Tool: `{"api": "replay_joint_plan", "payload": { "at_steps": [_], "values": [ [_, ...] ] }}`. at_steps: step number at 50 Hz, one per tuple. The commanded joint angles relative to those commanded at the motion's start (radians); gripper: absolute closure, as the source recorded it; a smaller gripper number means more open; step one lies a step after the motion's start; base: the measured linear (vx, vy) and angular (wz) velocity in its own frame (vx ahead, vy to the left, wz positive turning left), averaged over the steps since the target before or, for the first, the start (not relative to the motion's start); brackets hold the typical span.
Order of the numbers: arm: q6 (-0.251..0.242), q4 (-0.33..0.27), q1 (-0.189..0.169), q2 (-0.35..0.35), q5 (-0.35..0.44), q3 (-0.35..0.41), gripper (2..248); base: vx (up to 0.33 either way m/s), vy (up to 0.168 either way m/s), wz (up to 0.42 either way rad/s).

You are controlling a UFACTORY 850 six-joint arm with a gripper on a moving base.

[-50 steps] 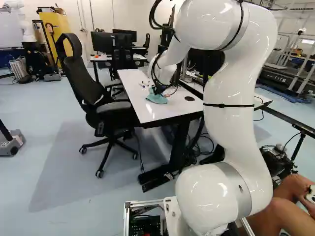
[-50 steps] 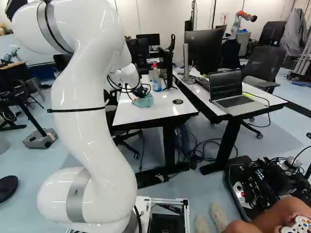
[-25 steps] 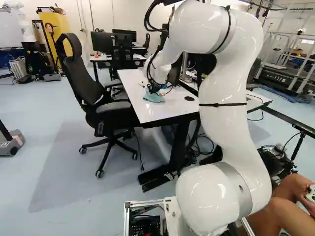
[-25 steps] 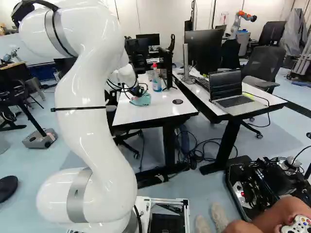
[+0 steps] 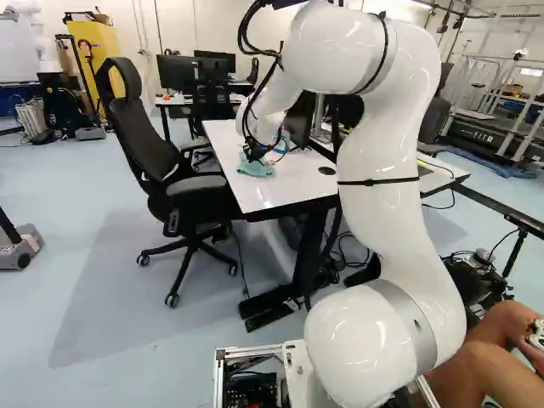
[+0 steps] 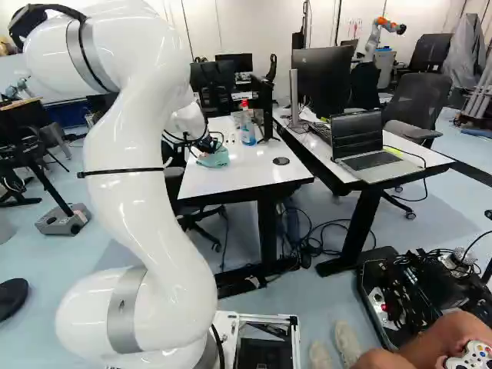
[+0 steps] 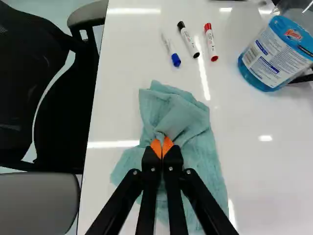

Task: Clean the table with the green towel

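Pincer (image 5: 254, 153) clamped on green towel (image 7: 195, 147); three markers (image 7: 189, 41) ahead, bottle (image 7: 270, 61) of blue liquid near them.

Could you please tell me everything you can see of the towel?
The towel is blue-green, soft-looking cloth, rumpled, with folds bunched up around the claw, whose orange pads pinch it near its middle. The rest spreads over the white tabletop, beside the black chair and short of three markers and a bottle.
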Motion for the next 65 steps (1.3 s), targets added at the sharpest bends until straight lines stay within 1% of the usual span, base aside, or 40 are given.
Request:
{"api": "replay_joint_plan", "payload": {
  "at_steps": [12,19,25,43,55,65],
  "values": [
    [0.0,0.0,0.022,0.032,0.0,0.042,227,0.0,0.0,0.0],
    [0.0,0.0,0.024,0.06,0.0,0.08,227,0.0,0.0,0.0],
    [0.0,0.0,0.019,0.083,0.0,0.11,227,0.0,0.0,0.0],
    [0.0,0.0,-0.018,0.14,0.0,0.183,227,0.0,0.0,0.0],
    [0.0,0.0,-0.053,0.145,0.0,0.19,227,0.0,0.0,0.0],
    [0.0,0.0,-0.082,0.131,0.0,0.172,227,0.0,0.0,0.0]
  ]
}}
